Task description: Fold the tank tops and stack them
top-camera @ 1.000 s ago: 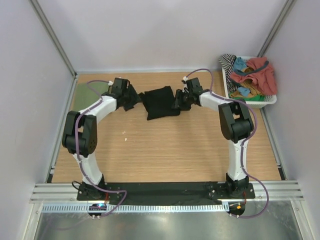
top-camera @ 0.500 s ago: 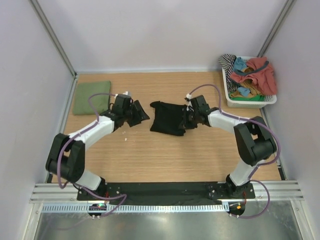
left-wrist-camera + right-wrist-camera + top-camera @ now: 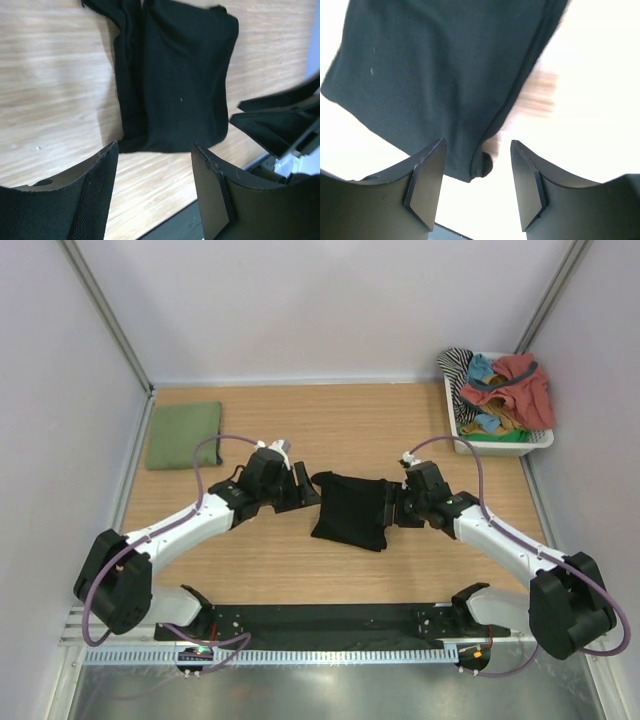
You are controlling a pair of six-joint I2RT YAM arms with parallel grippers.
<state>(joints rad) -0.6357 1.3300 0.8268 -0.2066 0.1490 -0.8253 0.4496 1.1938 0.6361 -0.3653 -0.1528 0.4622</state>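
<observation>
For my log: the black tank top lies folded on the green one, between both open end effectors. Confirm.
No: the black tank top lies folded on the table, between the open left end effector and right end effector; the green top is apart, per top external view.

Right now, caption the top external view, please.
Open left tool and open right tool flank the folded black tank top; olive tank top folded far left.

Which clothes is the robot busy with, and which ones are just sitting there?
Part of the job:
black tank top, folded, middle of the table
olive green tank top, folded, far left corner

Just lying about:
white basket, far right
red garment, teal garment and striped garment piled in it
</observation>
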